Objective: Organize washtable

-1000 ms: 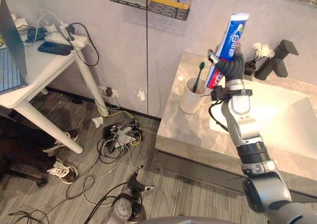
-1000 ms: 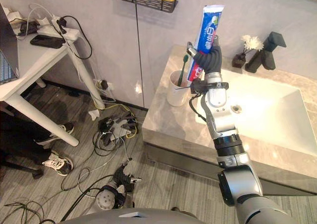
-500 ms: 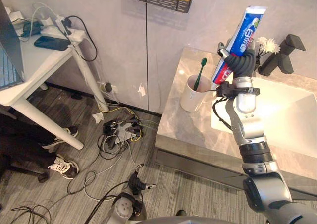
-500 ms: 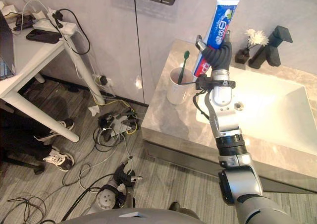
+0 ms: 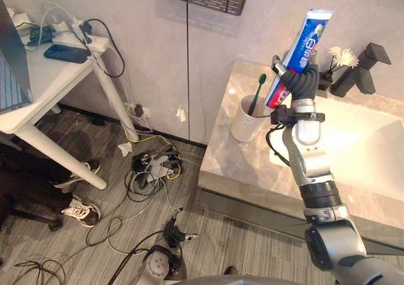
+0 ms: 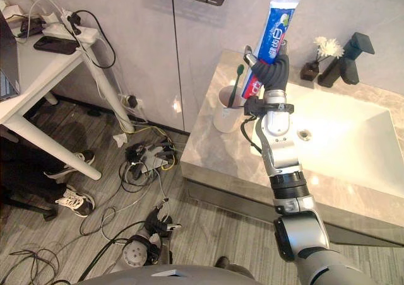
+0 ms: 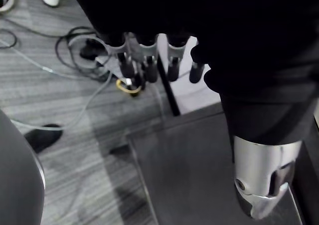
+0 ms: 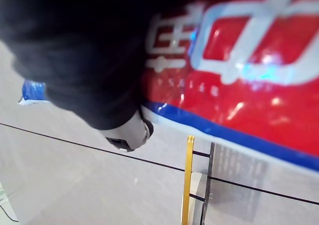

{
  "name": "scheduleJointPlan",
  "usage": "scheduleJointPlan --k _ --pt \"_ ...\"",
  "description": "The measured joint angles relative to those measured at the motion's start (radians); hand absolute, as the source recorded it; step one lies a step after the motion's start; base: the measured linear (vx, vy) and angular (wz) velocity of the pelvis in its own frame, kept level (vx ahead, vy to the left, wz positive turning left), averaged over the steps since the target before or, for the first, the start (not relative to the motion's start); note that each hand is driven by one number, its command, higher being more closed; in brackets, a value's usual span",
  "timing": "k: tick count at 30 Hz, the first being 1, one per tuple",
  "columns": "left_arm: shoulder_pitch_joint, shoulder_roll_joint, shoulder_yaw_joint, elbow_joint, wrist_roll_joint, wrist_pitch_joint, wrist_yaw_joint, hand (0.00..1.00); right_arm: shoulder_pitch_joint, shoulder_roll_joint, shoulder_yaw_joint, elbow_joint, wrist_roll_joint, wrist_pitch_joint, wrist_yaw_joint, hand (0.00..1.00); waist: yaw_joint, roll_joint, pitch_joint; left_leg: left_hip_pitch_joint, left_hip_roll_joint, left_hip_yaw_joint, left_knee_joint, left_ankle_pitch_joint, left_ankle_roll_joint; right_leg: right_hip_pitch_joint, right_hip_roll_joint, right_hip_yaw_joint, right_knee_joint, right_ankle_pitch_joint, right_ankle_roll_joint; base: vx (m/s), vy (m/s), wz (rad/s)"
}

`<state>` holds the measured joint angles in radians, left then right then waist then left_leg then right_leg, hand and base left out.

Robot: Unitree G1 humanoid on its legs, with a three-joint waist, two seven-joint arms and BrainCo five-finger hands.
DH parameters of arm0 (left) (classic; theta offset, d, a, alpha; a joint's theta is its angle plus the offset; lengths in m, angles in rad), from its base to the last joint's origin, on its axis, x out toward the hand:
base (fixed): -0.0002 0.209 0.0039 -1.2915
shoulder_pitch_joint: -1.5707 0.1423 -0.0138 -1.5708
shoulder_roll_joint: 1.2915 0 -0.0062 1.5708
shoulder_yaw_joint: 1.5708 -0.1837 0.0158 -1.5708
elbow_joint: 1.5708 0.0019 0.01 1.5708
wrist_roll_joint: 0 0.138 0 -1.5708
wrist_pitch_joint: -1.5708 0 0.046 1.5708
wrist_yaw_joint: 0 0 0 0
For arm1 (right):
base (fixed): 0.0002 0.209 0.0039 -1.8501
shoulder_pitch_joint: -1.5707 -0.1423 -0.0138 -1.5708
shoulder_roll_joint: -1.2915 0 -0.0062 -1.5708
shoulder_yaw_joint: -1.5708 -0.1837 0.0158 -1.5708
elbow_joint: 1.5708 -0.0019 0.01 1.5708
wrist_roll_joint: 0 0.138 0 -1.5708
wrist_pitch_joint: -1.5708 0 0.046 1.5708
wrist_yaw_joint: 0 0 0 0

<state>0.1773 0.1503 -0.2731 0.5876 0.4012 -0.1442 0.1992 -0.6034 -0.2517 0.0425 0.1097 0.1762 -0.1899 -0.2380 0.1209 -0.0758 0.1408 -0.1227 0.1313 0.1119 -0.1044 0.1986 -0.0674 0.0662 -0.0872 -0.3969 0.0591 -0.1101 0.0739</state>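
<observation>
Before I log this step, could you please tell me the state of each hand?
Left hand: open, holding nothing.
Right hand: closed on the toothpaste tube.

Both eye views looked down from the head, sharing the washtable and floor; the left wrist view faced that floor closely; the right wrist view sat, seemingly, against a toothpaste tube.

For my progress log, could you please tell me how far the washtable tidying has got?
Done: the green toothbrush already stands in the white cup on the counter. In hand: the right hand grips the toothpaste tube, raised near the cup. Remaining: setting the tube down, probably into the cup. The left hand hangs open near the floor.
</observation>
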Motion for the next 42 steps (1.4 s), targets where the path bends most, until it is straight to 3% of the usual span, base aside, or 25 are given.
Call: scheduleJointPlan --k 27,28,42 --pt "-0.001 0.0 0.001 -0.011 -0.001 -0.008 0.008 0.0 0.041 0.036 0.041 0.002 -0.001 0.005 0.021 1.0 0.0 -0.002 0.023 -0.009 0.01 0.0 0.0 0.001 -0.002 -0.01 0.01 0.001 0.002 -0.004 -0.007 0.0 0.0 0.0" --pt "-0.001 0.0 0.001 -0.011 -0.001 -0.008 0.008 0.0 0.042 0.036 0.041 0.002 -0.001 0.005 0.021 0.0 -0.001 -0.002 0.023 -0.009 0.01 0.0 0.0 0.001 -0.002 -0.011 0.01 0.002 0.003 -0.004 -0.007 0.0 0.0 0.0" --pt "-0.001 0.0 0.001 -0.01 -0.001 -0.008 0.008 0.0 0.053 0.036 0.04 0.005 0.0 0.004 0.022 0.0 -0.001 -0.002 0.023 -0.005 0.012 0.0 0.0 0.001 -0.002 -0.008 0.011 0.003 0.003 -0.004 -0.007 0.0 0.0 0.0"
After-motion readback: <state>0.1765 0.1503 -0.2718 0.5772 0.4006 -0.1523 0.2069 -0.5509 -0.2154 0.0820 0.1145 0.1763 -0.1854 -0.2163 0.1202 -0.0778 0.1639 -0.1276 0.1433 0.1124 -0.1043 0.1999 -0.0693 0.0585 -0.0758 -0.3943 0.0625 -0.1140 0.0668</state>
